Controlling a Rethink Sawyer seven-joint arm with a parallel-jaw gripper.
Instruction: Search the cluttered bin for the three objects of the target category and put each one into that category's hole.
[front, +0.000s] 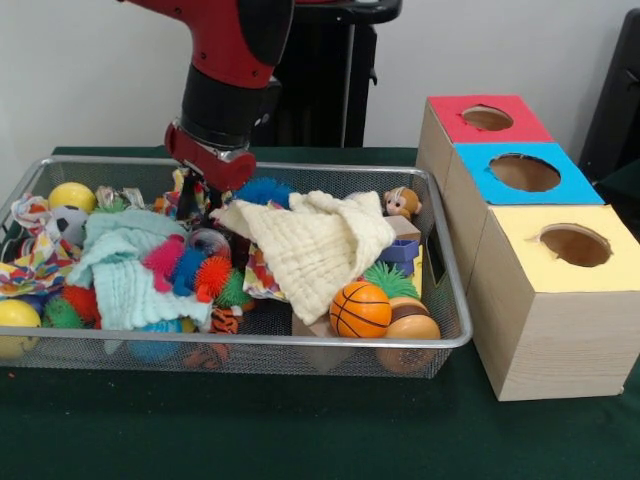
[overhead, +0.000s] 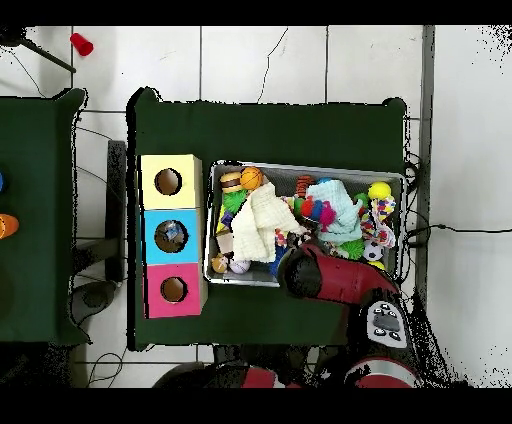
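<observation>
Clutter fills the wire mesh bin (front: 445, 262), and the target category cannot be told from the pictures. Taking the cream waffle-weave cloth (front: 318, 243) draped over the middle as the landmark: just in front of it sits an orange toy basketball (front: 360, 309), with a brown-and-tan toy hamburger touching that ball's side. Behind the cloth stands a small monkey figure (front: 401, 203); beside the cloth lie a green spiky ball (front: 389, 279) and a blue block (front: 402, 251). On the cloth's other side lies a mint-green towel (front: 122, 262) with pink, blue and orange spiky toys on it, and further off a yellow ball (front: 72, 196) and a small soccer ball (front: 68, 222).

The gripper (front: 212, 190) is down in the bin just behind the cloth's corner; its jaws are apart.

Beside the bin stand three wooden boxes with round holes: red-topped (front: 484, 118), blue-topped (front: 525, 173) and yellow-topped (front: 570, 245).
</observation>
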